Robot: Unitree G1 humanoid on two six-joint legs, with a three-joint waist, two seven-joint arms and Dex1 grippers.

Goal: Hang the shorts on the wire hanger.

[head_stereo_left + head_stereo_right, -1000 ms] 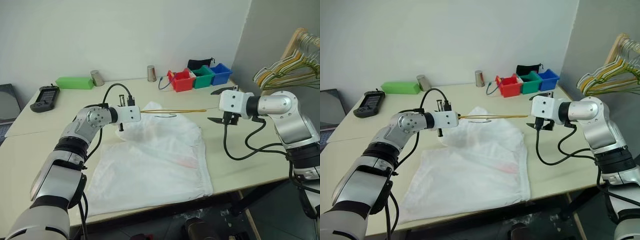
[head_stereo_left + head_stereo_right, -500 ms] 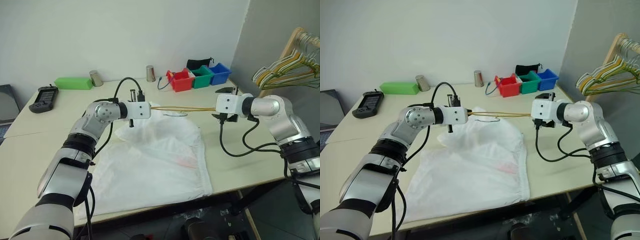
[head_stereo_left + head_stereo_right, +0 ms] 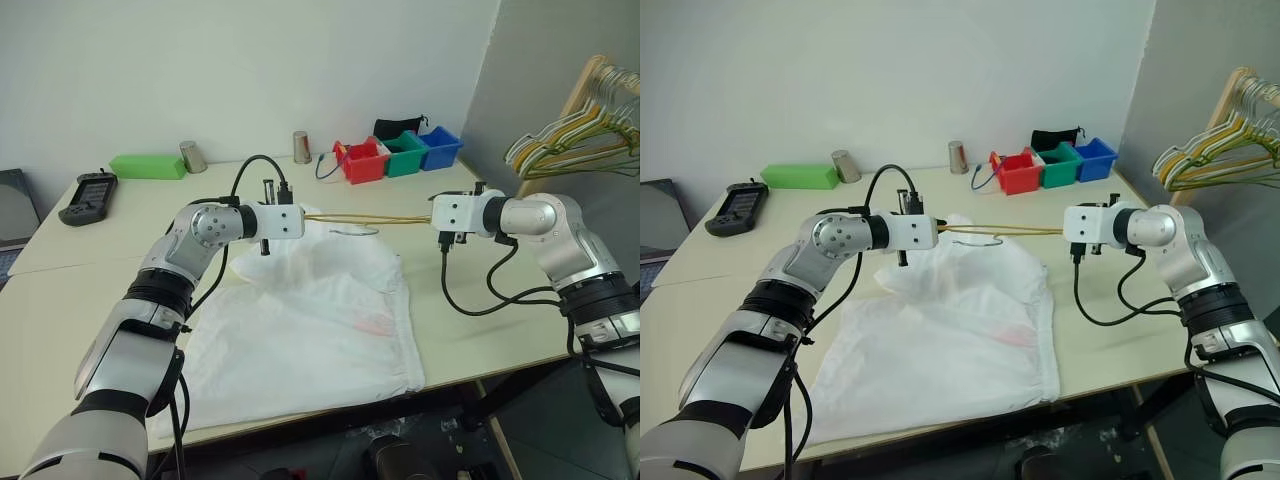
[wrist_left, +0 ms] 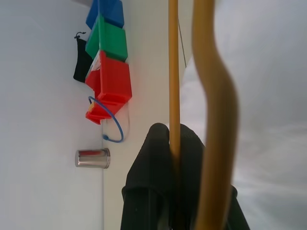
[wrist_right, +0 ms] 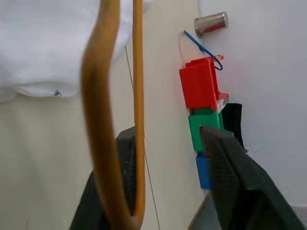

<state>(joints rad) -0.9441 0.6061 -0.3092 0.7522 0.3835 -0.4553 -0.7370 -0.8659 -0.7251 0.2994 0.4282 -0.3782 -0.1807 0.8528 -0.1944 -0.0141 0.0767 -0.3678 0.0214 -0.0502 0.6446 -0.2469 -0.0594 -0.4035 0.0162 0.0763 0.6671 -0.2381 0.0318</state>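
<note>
Right wrist view shows the right gripper [image 5: 172, 158] with its jaws apart around the wire hanger [image 3: 365, 218], not yet clamped; the left gripper [image 4: 175, 143] clenches its other end. If unevenly gripped, it may twist above the shorts [image 3: 310, 320] at the surface's near edge.

The white shorts [image 3: 310, 320] lay spread flat on the surface [image 3: 60, 300]; the thin yellow-orange wire hanger [image 3: 365, 218] hung level above their waistband.
</note>
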